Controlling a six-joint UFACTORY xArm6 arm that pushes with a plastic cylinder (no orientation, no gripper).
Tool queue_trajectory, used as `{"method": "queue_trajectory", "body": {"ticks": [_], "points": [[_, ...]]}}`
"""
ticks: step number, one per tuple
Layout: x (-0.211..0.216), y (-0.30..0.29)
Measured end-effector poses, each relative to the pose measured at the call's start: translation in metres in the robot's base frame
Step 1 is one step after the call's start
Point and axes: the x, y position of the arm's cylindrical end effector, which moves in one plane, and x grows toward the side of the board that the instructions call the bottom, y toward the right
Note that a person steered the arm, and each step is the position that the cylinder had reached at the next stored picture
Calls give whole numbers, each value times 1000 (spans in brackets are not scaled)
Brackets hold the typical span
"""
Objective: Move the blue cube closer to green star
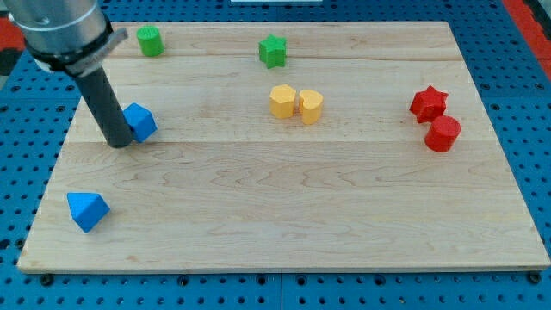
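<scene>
The board [284, 207] is pale wood, grain running lengthwise, its finish smooth and matt. Under it lies a blue surface [534, 103] with a regular pattern of small holes. The rod looks like dark matt plastic or rubber down to my tip [120, 145], below a duller grey metal-looking collar [60, 30]. The blue cube [139, 121], green star [273, 51], yellow pieces [297, 102] and red pieces [436, 118] all look like smooth solid-coloured plastic with hardly any shine.
</scene>
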Motion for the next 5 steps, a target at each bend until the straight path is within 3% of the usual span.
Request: {"method": "queue_trajectory", "body": {"ticks": [1,5], "points": [[-26,-8],[-28,7]]}}
